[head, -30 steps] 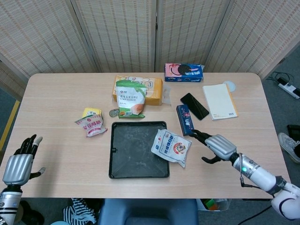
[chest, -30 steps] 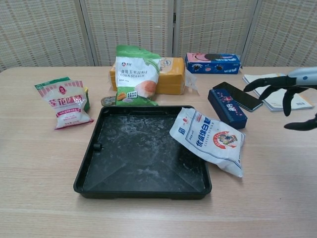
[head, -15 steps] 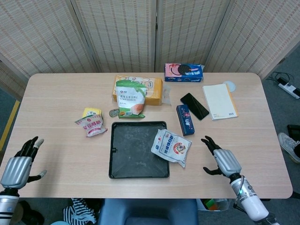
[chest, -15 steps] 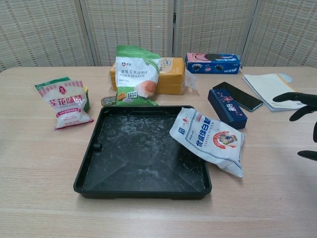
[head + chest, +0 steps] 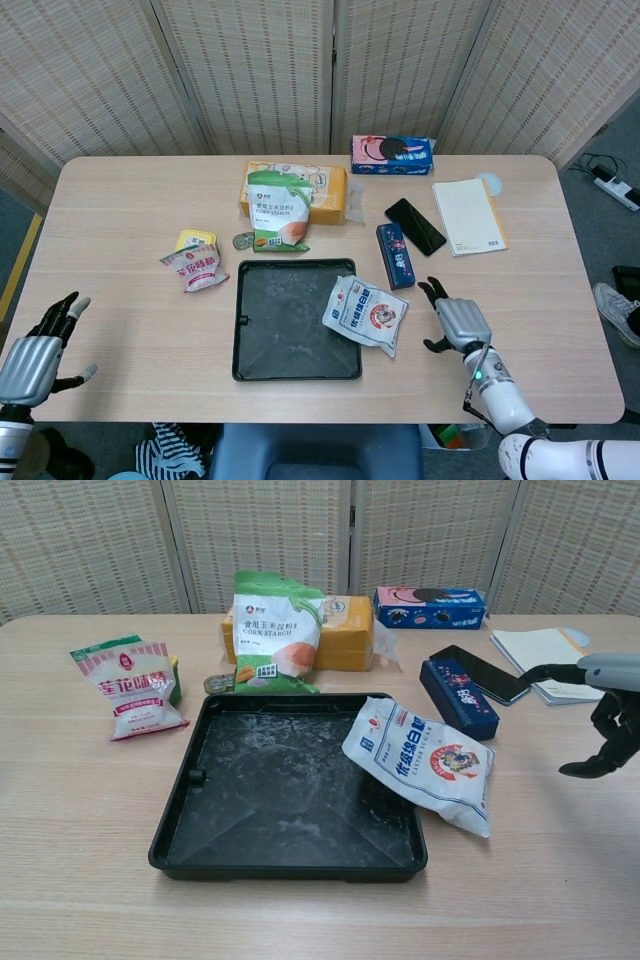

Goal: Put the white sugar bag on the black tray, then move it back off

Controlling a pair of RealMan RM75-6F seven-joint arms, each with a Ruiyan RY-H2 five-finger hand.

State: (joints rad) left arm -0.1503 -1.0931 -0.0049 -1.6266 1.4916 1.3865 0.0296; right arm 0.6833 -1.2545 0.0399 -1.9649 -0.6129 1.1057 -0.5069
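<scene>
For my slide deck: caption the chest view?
White sugar bag straddling black tray rim, right hand open beside it.

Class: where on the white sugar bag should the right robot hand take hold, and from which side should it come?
Probably the white sugar bag's lower right end, from the right: it overhangs the black tray's rim, nearest the open right robot hand.

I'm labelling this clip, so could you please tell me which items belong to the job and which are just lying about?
Job: sugar bag, tray, right robot hand.

Lying about: starch bag, cookie box, phone, notebook, blue box, small packet.
</scene>
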